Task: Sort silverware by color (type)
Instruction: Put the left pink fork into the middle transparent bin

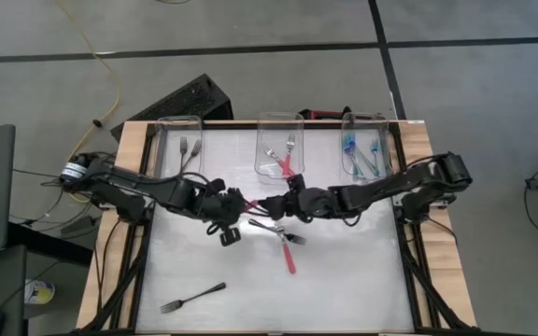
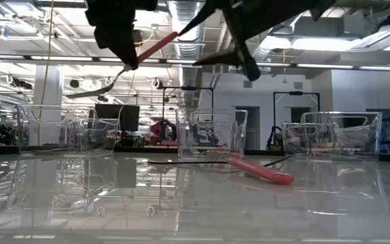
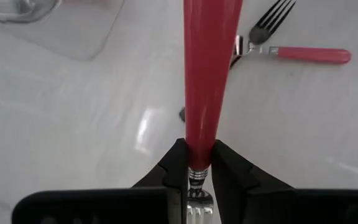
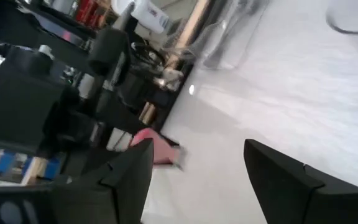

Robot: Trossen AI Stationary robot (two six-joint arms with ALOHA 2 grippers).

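My left gripper (image 1: 234, 202) hovers over the table's middle, shut on a red-handled fork (image 1: 248, 203) held clear of the table. In the low view that fork (image 2: 156, 45) slants, its metal tines (image 2: 93, 90) hanging low. My right gripper (image 1: 271, 207) is open and faces the handle's free end (image 4: 155, 148), its fingers apart from it. A second red-handled fork (image 1: 290, 254) lies flat on the table with a dark metal fork (image 1: 271, 227) across it. Another dark fork (image 1: 192, 297) lies near the near edge. My left gripper pinches the red fork between its two fingers (image 3: 174, 168) at the handle's lower end (image 3: 197, 158), just where the metal neck begins. The tines reach back past the fingers and the handle sticks out forward along them. The fork is lifted clear and tilted.
Three clear bins stand along the far edge: the left one (image 1: 166, 140) holds dark forks, the middle one (image 1: 261, 140) red-handled forks, the right one (image 1: 386, 140) teal-handled forks. Bare table stretches along the near side and right.
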